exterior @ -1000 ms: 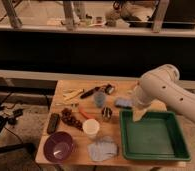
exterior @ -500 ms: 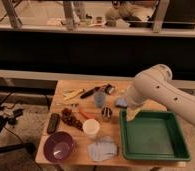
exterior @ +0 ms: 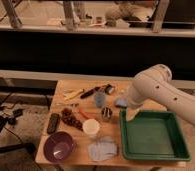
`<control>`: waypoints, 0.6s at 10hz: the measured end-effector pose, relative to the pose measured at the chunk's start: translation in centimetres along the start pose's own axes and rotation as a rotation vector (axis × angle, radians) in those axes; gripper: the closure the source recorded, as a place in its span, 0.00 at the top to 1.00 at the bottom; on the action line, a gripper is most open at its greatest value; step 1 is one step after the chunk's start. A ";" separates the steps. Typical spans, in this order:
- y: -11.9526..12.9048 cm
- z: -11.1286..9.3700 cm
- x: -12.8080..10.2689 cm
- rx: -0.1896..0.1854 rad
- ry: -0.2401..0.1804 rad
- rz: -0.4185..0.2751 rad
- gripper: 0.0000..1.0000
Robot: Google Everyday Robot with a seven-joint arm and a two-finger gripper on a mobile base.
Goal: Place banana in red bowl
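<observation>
Presently, in the camera view, a wooden table is seen carrying the task items and several other objects. The banana is found lying flat towards the far left part of the table, just beside a dark-handled tool. A bunch of dark red grapes is noted nearer the camera than the banana and apart from it, between a dark flat object and a white cup. A purple bowl is placed at the near left corner, with a blue cloth near it. A green tray occupies the right side. The gripper is held at the end of the white arm, above the tray's far left corner and well apart from banana and bowl. Its jaws are spread and nothing is held between them.
</observation>
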 end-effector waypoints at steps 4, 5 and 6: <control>-2.8 0.1 -5.7 0.063 -0.058 -0.129 0.80; -3.8 0.4 -8.1 0.077 -0.080 -0.167 0.80; -5.0 0.9 -10.4 0.093 -0.101 -0.208 0.80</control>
